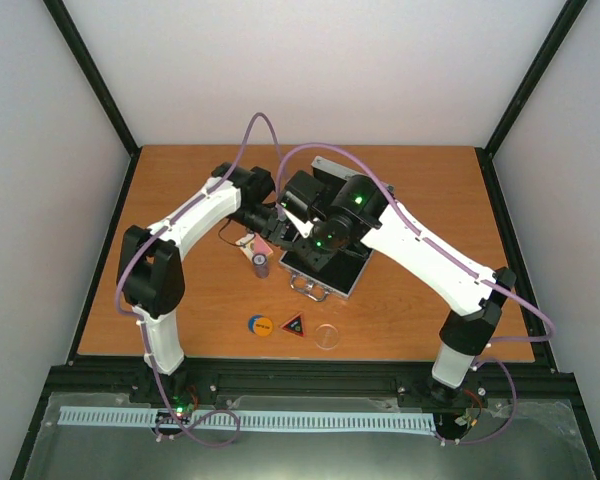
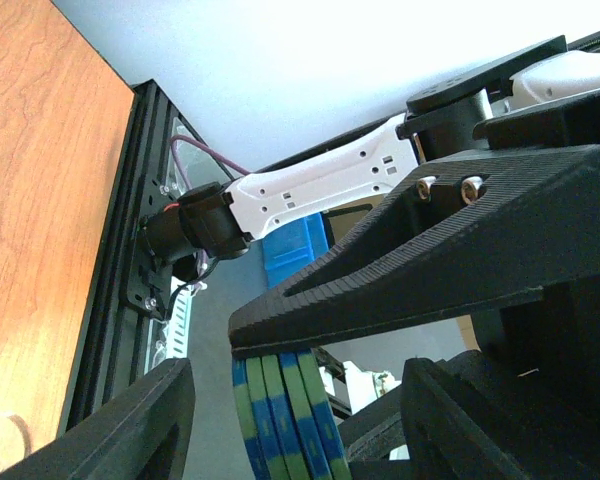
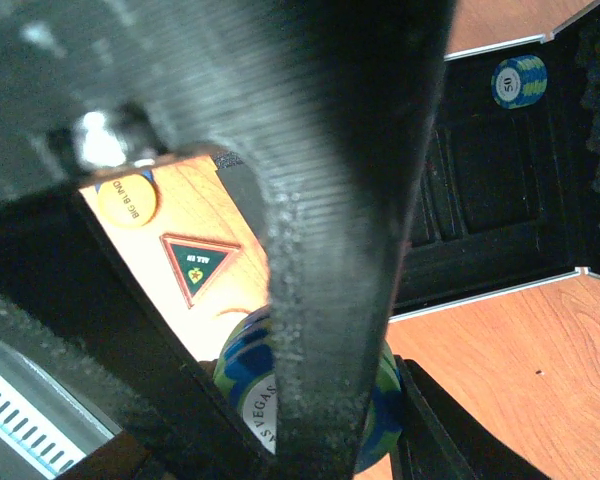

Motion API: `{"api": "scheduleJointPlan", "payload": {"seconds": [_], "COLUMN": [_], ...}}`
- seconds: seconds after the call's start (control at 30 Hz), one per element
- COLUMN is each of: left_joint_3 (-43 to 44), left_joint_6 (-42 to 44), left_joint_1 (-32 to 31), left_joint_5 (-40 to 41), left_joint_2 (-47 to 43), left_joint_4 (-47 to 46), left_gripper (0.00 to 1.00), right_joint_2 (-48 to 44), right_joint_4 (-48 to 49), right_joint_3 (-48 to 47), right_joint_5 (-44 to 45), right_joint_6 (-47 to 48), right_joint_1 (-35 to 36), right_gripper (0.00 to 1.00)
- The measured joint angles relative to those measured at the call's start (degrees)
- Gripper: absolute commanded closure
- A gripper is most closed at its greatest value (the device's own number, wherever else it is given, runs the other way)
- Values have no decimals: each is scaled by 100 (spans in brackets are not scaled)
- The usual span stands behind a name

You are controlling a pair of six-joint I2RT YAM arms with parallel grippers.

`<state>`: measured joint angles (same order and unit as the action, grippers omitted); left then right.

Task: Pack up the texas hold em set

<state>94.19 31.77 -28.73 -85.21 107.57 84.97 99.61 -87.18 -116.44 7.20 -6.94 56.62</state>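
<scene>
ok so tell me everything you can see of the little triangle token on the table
The triangle is a small flat token with rounded corners and a red border. Its dark face reads green in the right wrist view, with a small yellow-green emblem and lettering too small to read. It looks like plastic. It lies flat on the wooden table near the front edge, between the orange disc and the clear disc, touching neither. Nothing holds it.
</scene>
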Motion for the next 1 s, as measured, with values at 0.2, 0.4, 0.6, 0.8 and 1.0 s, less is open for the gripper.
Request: {"api": "scheduleJointPlan", "payload": {"seconds": [0.2, 0.4, 0.6, 0.8, 1.0], "left_joint_3": [92, 223, 348, 348, 348], "left_joint_6": [0, -39, -79, -164, -177], "left_joint_1": [2, 9, 20, 52, 74], "left_joint_5": [13, 85, 140, 140, 136], "left_joint_2": [28, 39, 39, 39, 85], "left_joint_4": [15, 17, 17, 17, 20], "left_gripper": [42, 42, 43, 43, 43], "right_joint_2": [63, 107, 107, 129, 210], "right_joint_4": [-83, -142, -155, -138, -177], "right_joint_3": [-122, -225, -297, -319, -380], "right_joint_5": [66, 118, 138, 170, 199], "right_joint_6": [-2, -7, -20, -57, -66], "right_joint_1": [-2, -4, -13, -13, -35], "right_gripper": [97, 97, 97, 97, 97]}}
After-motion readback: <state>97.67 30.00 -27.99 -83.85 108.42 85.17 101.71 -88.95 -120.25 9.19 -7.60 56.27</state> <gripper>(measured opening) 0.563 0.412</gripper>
